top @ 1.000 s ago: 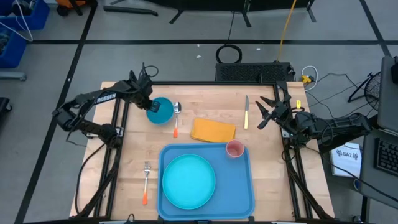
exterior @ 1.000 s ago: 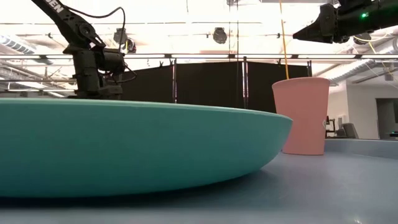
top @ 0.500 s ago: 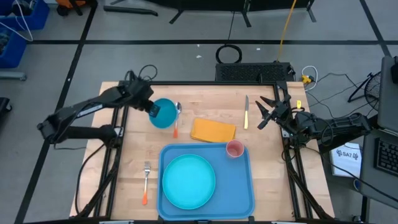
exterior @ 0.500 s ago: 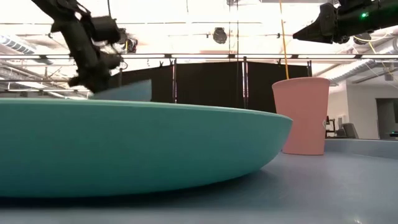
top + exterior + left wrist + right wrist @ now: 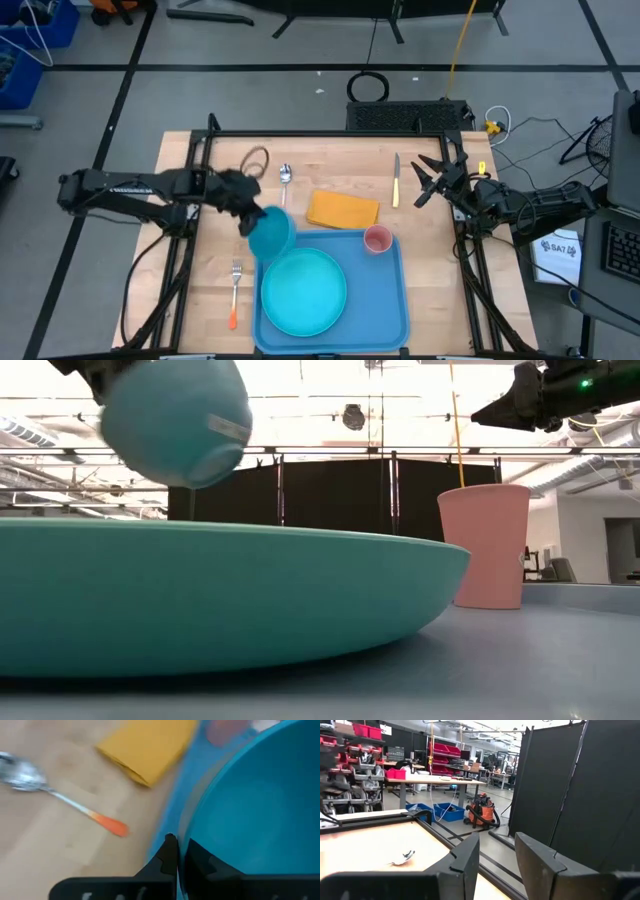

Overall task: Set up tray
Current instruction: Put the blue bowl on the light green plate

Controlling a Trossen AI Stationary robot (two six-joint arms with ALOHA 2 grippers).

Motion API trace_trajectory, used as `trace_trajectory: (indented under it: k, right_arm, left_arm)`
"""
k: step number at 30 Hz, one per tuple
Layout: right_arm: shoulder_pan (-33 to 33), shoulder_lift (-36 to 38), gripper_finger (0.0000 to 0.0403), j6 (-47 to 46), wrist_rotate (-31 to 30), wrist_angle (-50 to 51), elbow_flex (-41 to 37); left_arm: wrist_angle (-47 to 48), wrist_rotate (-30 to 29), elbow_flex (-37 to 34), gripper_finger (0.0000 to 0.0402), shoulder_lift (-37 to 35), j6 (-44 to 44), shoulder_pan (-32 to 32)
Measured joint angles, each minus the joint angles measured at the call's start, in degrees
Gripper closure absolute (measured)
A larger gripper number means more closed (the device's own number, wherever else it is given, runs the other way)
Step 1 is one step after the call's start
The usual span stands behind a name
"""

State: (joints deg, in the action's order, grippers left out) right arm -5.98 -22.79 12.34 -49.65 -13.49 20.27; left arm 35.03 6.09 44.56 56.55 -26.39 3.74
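Pale wood planks make up the table [image 5: 330,170], set on a grey floor crossed by dark lines; the right wrist view shows the room beyond it, with black partition panels [image 5: 600,785], workbenches and red bins on shelves. From above, the tray [image 5: 385,290] lies at the near middle of the table, a large blue rectangle with rounded corners and a raised rim, holding a round turquoise plate [image 5: 304,291] and, at its far right corner, a pink cup [image 5: 377,239]. Just beyond it lies an orange-yellow napkin [image 5: 343,209], with a knife [image 5: 396,180] to the right, a spoon [image 5: 284,190] to the left and a fork [image 5: 235,292] left of the tray. The left gripper [image 5: 247,212] pinches the rim of a teal bowl [image 5: 269,232] above the tray's far left corner. Only the low view shows the bowl [image 5: 177,418] clear of the plate [image 5: 220,595], raised and tilted. The left wrist view shows dark fingers [image 5: 167,857] clamped across the bowl's wall [image 5: 250,815]. The right gripper [image 5: 432,180] waits at the table's far right edge, fingers spread
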Motion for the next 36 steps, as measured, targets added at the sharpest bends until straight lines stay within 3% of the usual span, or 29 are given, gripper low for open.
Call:
trace_trajectory:
  k: [5,10,21,36]
  right_arm:
    - [0.00,0.00,0.0287,-1.18,-0.02,0.00,-0.02]
    - [0.00,0.00,0.0287,-2.09,-0.02,0.01,-0.02]
    - [-0.01,0.00,0.0287,-2.49,0.16,0.01,-0.04]
    - [-0.01,0.00,0.0287,-3.89,0.39,0.10,-0.04]
  left_arm:
    - [1.21,-2.33,4.44,0.0394,6.21,-0.90,-8.51]
    - [6.08,-3.15,14.22,0.0394,15.78,1.41,-12.98]
    - [11.90,-0.39,25.89,0.0394,36.19,8.37,-16.18]
    - [24.63,-4.66,42.59,0.0394,51.41,9.91,-21.12]
